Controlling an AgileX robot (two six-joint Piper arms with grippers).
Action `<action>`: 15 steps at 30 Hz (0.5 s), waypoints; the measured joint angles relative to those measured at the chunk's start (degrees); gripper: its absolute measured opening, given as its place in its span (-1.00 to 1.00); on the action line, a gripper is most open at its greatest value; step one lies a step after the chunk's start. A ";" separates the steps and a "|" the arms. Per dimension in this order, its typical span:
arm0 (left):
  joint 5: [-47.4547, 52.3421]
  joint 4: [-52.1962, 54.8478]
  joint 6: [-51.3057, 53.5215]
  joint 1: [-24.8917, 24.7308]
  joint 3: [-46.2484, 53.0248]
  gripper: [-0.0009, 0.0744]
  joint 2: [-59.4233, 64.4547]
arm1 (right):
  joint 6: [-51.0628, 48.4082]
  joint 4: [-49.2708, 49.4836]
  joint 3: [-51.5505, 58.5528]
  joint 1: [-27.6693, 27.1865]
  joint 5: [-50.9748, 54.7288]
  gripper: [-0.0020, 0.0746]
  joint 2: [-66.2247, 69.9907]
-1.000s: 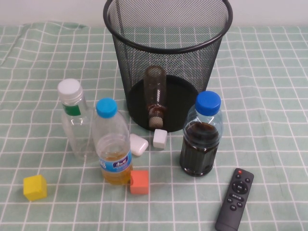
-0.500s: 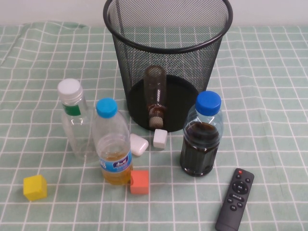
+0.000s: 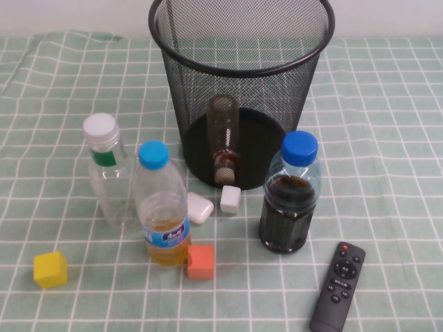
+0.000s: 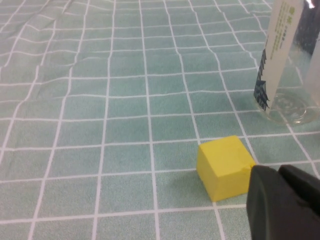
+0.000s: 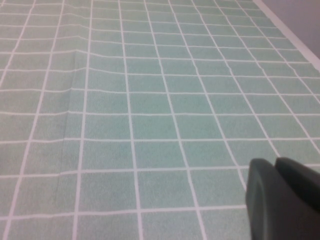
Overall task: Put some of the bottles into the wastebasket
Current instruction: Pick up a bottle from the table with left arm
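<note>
Meanwhile, nothing was seen to have shifted over the last second: the small bottle (image 3: 223, 140) lay inside the wastebasket (image 3: 242, 66), cap toward the near wall, while the white-capped bottle (image 3: 107, 173) stood untouched on the checked cloth (image 3: 387, 138), left of the basket. One bottle was judged done, another waiting. The left gripper (image 4: 285, 202) was held low beside the yellow block (image 4: 223, 167), jaws closed and empty; the right gripper (image 5: 282, 200) hung over bare cloth, likewise closed.
</note>
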 joint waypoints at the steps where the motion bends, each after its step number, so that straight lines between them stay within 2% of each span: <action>1: 0.00 0.15 0.00 0.00 0.00 -0.99 0.00 | 0.00 0.00 0.00 0.00 0.00 -0.97 0.00; 8: -1.43 2.64 0.11 0.00 0.13 -0.99 0.00 | 0.00 0.00 0.00 0.00 0.00 -0.97 0.00; 15: -23.56 -1.00 -8.67 0.00 0.26 -0.99 0.00 | 0.00 0.00 0.00 0.00 0.00 -0.97 0.00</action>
